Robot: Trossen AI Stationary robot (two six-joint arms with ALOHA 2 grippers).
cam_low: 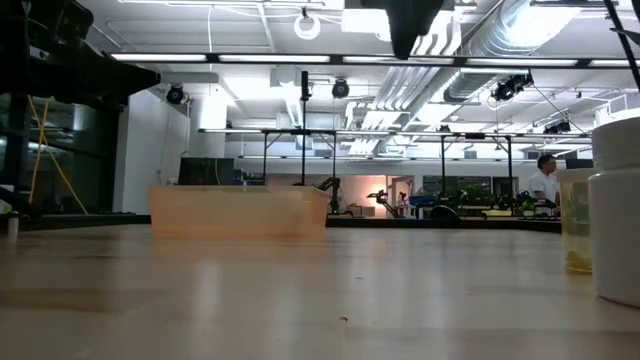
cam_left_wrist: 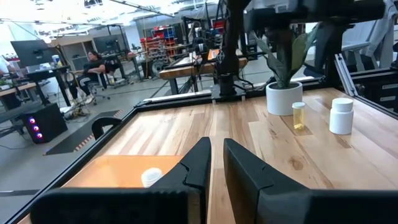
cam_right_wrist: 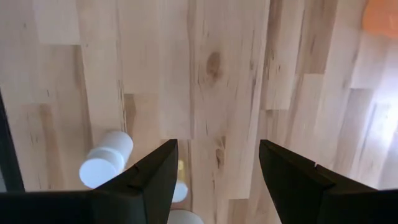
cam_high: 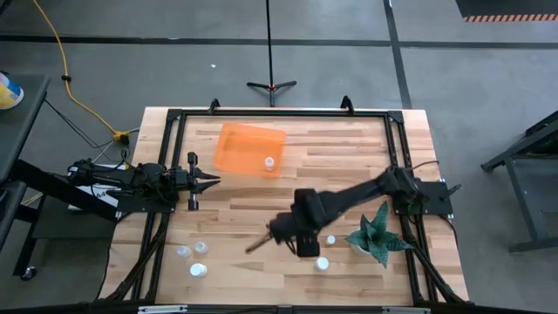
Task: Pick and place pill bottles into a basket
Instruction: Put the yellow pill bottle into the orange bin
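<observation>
Basket: the orange basket point(cam_high: 248, 146) lies on the desk point(cam_high: 331, 166), toward its far edge, slightly skewed.
Done so far: one pill bottle point(cam_high: 269, 162) already lies inside the basket, near its corner closest to the right arm; the left wrist view shows the same white cap point(cam_left_wrist: 151, 177) on the orange floor.
Left to do: five bottles appear to remain on the desk, all well apart from the basket along the near edge. Three form a cluster point(cam_high: 193, 257) on the left arm's side of the basket; two more point(cam_high: 323, 262) lie beside the potted plant point(cam_high: 377, 232).
Right gripper: the right gripper point(cam_high: 261, 242) reaches across the near half of the desk, between the two groups and well clear of the basket. In its wrist view the fingers point(cam_right_wrist: 146, 180) are spread wide with bare wood between them; they hold nothing. White bottles point(cam_right_wrist: 106, 158) show just beyond one finger.
Left gripper: the left gripper point(cam_high: 209, 181) waits at the desk's left edge, level with the basket, its fingers point(cam_left_wrist: 198, 163) nearly closed on a narrow gap, empty.
Progress judged: early, roughly one of six placed; next comes another pick.
</observation>
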